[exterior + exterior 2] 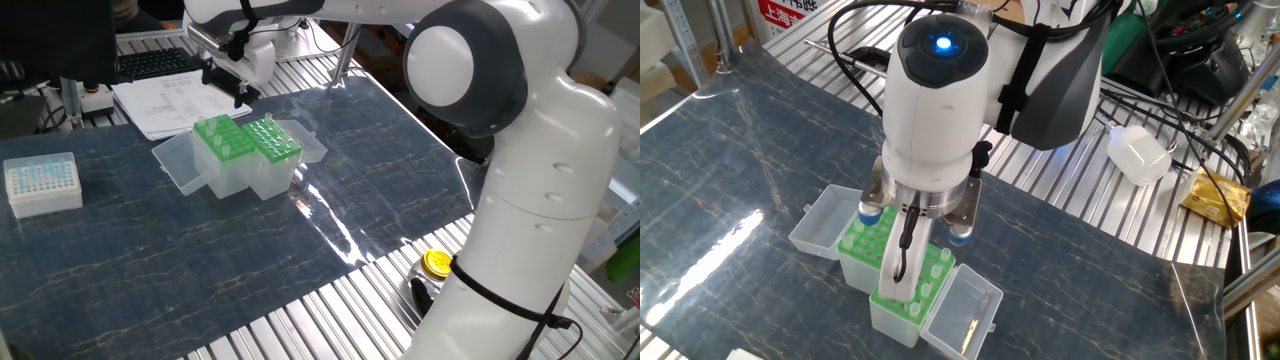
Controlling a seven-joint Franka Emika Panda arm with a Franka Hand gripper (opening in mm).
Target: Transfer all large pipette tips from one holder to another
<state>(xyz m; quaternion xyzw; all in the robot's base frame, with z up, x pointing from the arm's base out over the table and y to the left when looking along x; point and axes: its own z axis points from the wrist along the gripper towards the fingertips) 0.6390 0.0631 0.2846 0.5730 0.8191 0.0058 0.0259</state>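
Two green holders stand side by side in clear boxes with their lids folded open. The left holder (222,141) (920,288) shows a few clear large pipette tips (224,150). The right holder (272,139) (862,240) carries only one or two tips (265,129). My gripper (228,84) hovers a short way above the back edge of the left holder, nearly closed, with no tip to be seen between its dark fingers. In the other fixed view the wrist covers most of the holders. There, only the gripper's white body shows over them.
A small white box of bluish tips (42,182) sits at the far left. Papers (165,100) and a keyboard (150,62) lie behind the holders. A yellow-capped object (437,263) lies by the arm's base (545,230). A white bottle (1139,154) rests on the slats.
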